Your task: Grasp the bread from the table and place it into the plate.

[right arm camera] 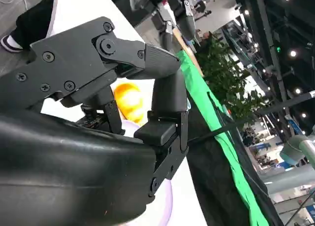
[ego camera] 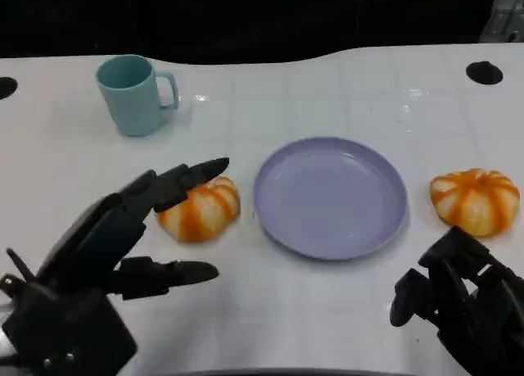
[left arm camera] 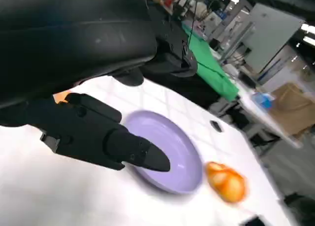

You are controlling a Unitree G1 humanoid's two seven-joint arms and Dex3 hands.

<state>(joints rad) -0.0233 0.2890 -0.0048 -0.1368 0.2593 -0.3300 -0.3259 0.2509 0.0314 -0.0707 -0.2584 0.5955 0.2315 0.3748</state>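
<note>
An orange-and-white striped bread (ego camera: 201, 210) lies on the white table just left of the lavender plate (ego camera: 360, 228). My left hand (ego camera: 115, 245) reaches in from the lower left. Its fingers (ego camera: 184, 179) stretch over the top of this bread and its thumb lies apart, nearer me, with nothing gripped. In the left wrist view a finger (left arm camera: 113, 140) points across the plate (left arm camera: 172, 179), and a sliver of the bread (left arm camera: 61, 95) peeks out behind it. A second bread (ego camera: 475, 200) sits right of the plate. My right hand (ego camera: 463, 302) hovers near the front edge with its fingers curled in, empty.
A teal mug (ego camera: 135, 93) stands at the back left with its handle to the right. Black round holes mark the table's far right (ego camera: 484, 72) and far left. The second bread (left arm camera: 226, 181) lies beyond the plate in the left wrist view, and shows orange (right arm camera: 129, 100) in the right wrist view.
</note>
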